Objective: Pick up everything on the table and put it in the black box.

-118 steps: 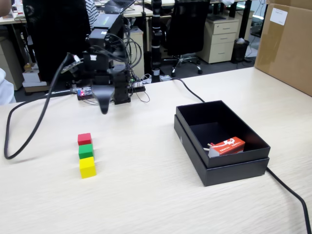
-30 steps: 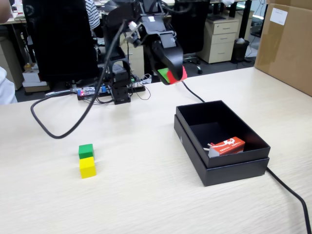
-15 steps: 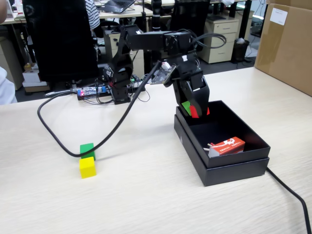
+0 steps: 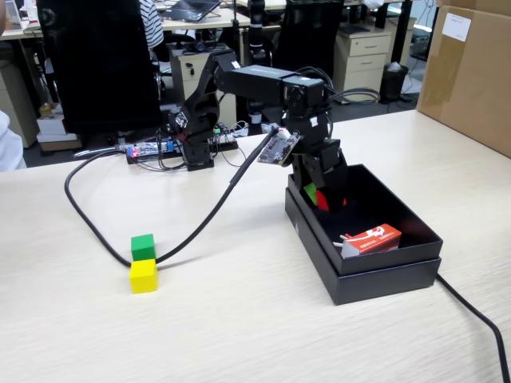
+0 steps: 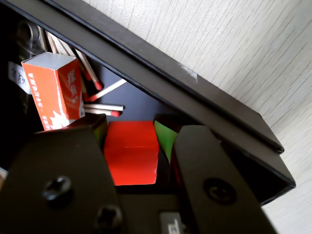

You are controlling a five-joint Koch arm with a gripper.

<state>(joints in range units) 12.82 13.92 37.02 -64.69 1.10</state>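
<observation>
My claw [image 5: 139, 129] grips the red cube [image 5: 130, 152] inside the black box [image 4: 375, 271]; releasing against the near wall risks it catching.

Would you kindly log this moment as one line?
gripper: shut on red cube | over black box | green cube, yellow cube: on table

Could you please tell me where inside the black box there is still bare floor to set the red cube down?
In the fixed view, the black box has bare floor at its far end, behind the red-and-white carton, under the gripper holding the red cube. The wrist view shows loose matches beside the carton, so that near end is crowded.
</observation>
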